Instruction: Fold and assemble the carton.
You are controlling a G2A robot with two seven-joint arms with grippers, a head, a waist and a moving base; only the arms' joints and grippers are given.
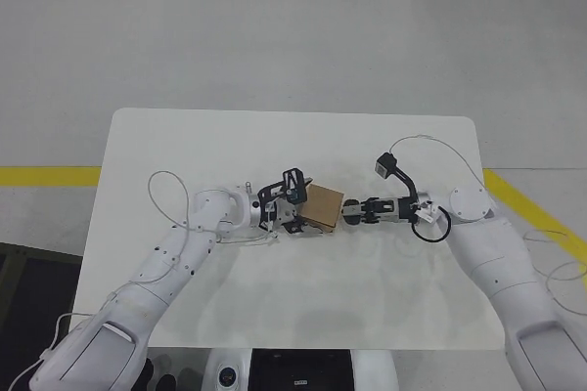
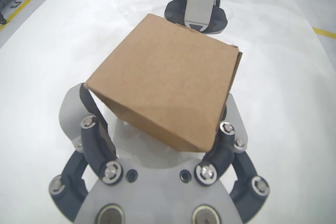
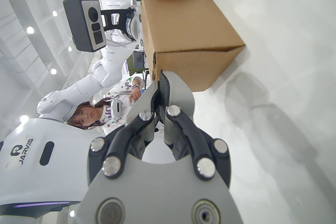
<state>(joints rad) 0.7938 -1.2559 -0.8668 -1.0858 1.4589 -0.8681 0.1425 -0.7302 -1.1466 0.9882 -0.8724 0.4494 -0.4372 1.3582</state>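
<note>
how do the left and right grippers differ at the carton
The left gripper has its fingers spread, one on each side of the carton; the right gripper has its fingers closed together. The left gripper is open at the carton's sides; the right gripper only meets one edge with its tips. Both face the carton from opposite ends.

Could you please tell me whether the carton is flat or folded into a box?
Folded into a box: the carton shows closed brown faces meeting at square edges, between the left gripper's open fingers. Its underside is hidden.
</note>
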